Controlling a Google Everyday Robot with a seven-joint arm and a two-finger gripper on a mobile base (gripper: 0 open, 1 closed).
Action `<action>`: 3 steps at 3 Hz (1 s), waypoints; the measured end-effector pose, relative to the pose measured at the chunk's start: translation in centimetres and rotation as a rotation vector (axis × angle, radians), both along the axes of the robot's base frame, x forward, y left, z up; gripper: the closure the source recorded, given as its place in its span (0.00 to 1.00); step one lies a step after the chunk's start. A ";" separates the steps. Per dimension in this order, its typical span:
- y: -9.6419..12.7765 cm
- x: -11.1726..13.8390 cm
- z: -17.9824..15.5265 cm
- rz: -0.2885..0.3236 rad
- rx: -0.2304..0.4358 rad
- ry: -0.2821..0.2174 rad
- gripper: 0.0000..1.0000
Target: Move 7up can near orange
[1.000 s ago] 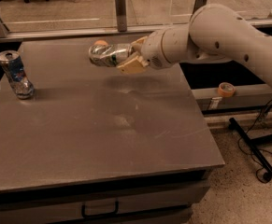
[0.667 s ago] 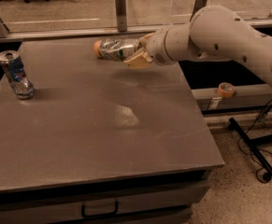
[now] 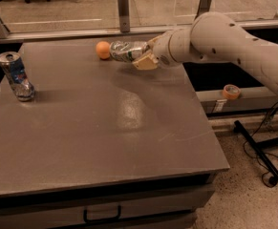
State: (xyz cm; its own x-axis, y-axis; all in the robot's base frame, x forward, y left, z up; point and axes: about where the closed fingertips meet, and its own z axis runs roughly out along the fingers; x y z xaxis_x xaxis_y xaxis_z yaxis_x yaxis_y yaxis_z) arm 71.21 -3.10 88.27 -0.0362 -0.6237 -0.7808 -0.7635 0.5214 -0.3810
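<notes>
Since a second ago my arm (image 3: 234, 42) has drawn the 7up can (image 3: 124, 50) to the right along the far side of the table (image 3: 105, 142). The orange (image 3: 102, 50), which the can hid before, now shows whole. My gripper (image 3: 142, 56) sits over the far part of the table, right of the middle, with the arm reaching in from the right. It is opening around the right end of the 7up can: one pale finger (image 3: 145, 62) lies under and in front of the can, and the other is above and behind it.

The can lies on its side between my fingers, its long axis running left to right, with the dented silver body and green markings turned toward the camera. Its free left end points at the orange and is just beside it. I cannot tell whether the two touch, nor whether the can rests on the tabletop or is just above it. The orange sits on the table near the far edge.

The blue-and-silver can (image 3: 16, 76) stands upright, crumpled, near the left edge of the table, well apart from the orange and from my gripper, and has stayed in its place. A roll of tape (image 3: 231, 91) lies on a lower ledge to the right of the table, beneath my arm.
</notes>
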 end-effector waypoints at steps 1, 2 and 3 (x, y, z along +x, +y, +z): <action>-0.1 1.1 -1.3 -0.002 -0.008 0.023 0.35; 0.0 1.8 -2.3 0.000 -0.011 0.041 0.12; 0.0 2.1 -2.9 0.001 -0.017 0.053 0.00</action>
